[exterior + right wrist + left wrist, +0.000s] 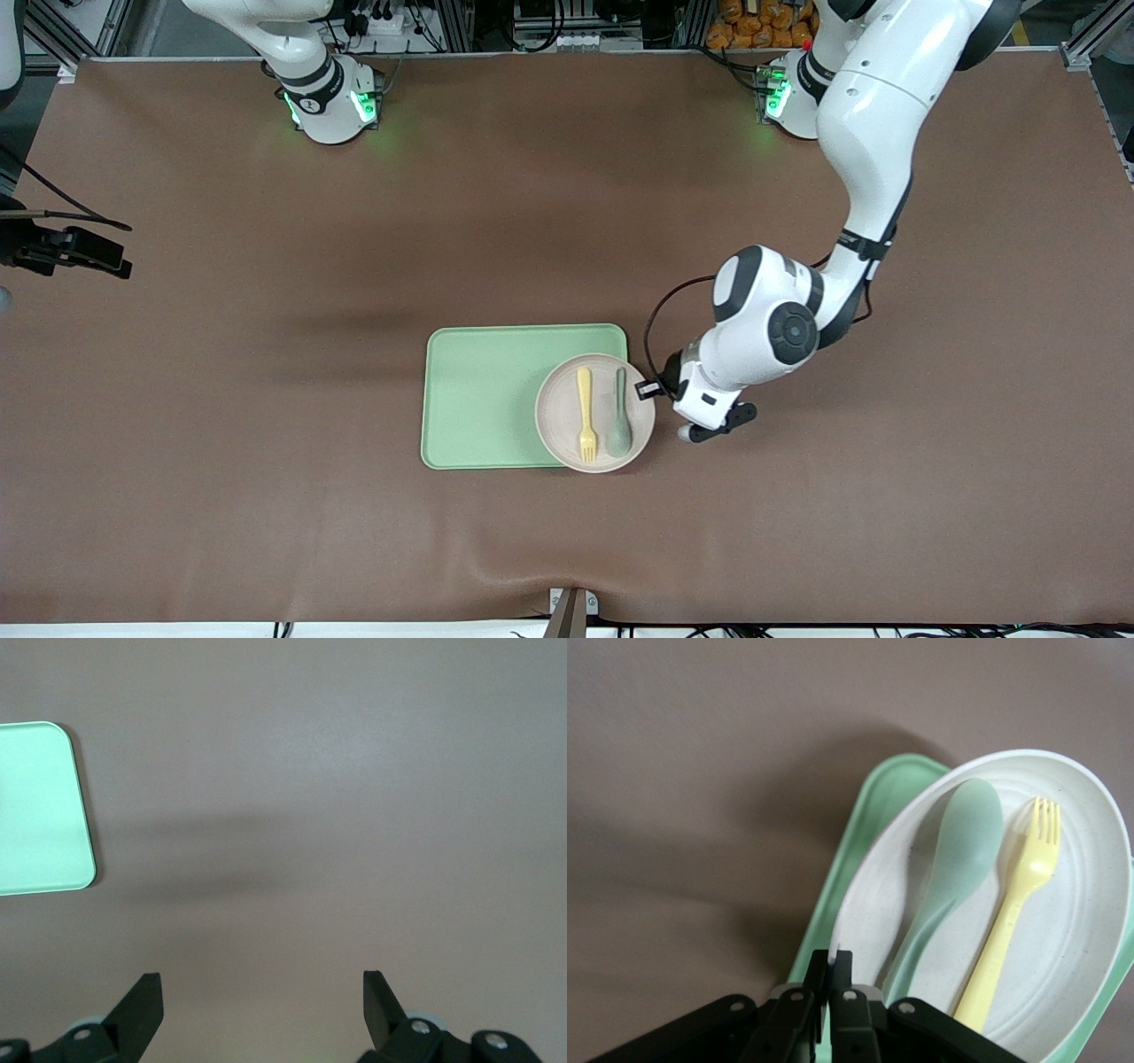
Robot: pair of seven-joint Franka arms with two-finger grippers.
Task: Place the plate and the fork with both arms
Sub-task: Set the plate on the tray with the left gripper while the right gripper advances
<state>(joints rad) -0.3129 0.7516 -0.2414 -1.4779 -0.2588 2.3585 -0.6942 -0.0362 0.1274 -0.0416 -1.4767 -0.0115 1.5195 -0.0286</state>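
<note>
The left tool [830,979] is clamped on the rim of the plate [567,425] at the side toward the left arm's end of the counter [266,266]. The plate is held in the air partly over the light-green tray [483,399], overhanging its edge. In the plate, side by side, lie the pale-yellow fork [586,415] and a grey-green spoon [618,416]. The right tool [263,1005] hangs with fingers wide apart over bare counter near a tray corner, waiting.
</note>
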